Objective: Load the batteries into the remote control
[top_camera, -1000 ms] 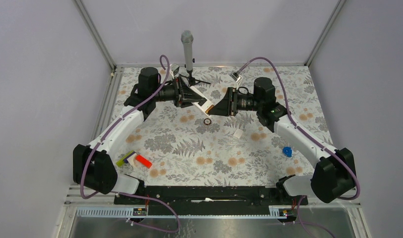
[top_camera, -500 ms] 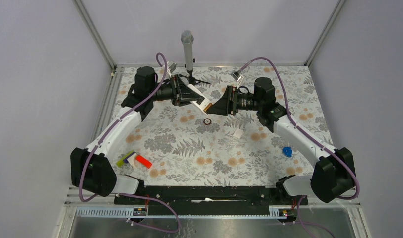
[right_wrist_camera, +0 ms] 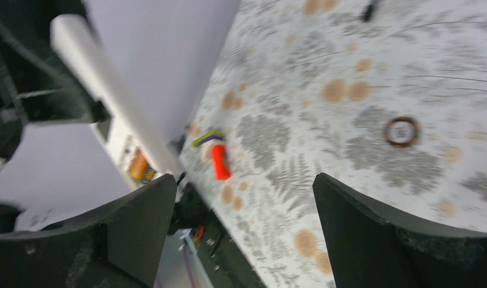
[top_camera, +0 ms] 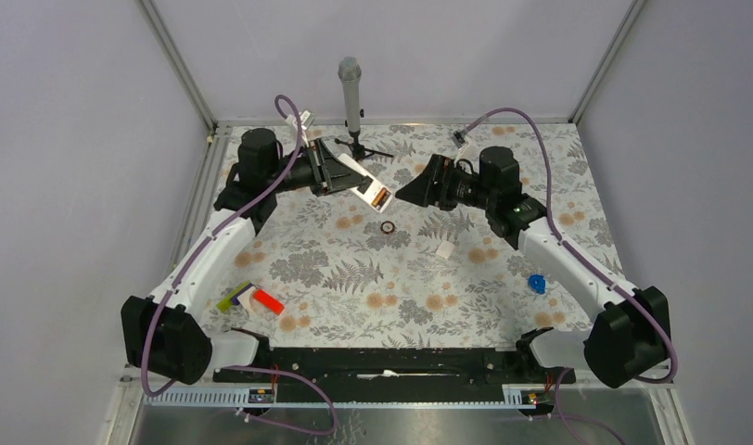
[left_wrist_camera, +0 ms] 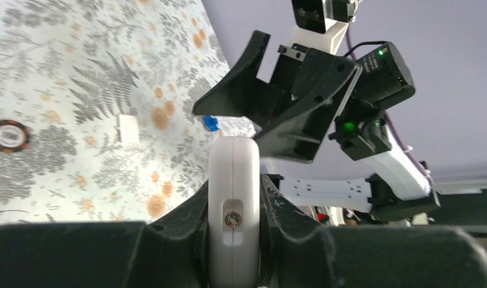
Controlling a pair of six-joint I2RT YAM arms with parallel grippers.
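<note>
The left gripper (top_camera: 331,171) is clamped on the remote control (top_camera: 363,184), holding it in the air over the far middle of the table (top_camera: 354,278), white back turned up and one end pointing right; in the left wrist view its fingers (left_wrist_camera: 193,210) squeeze the white, round-cornered body from both sides. At that free end the copper-orange of the batteries (top_camera: 381,197) shows in an open bay, so loading looks nearly done, though whether both sit fully home I cannot tell. The right gripper (top_camera: 412,193) hangs just right of that end, jaws wide apart and empty. Next probably comes closing the bay: a small white flat piece (top_camera: 443,250) on the table, near a dark ring (top_camera: 388,226), may be the cover, and lifting it would call for a careful edge pinch
</note>
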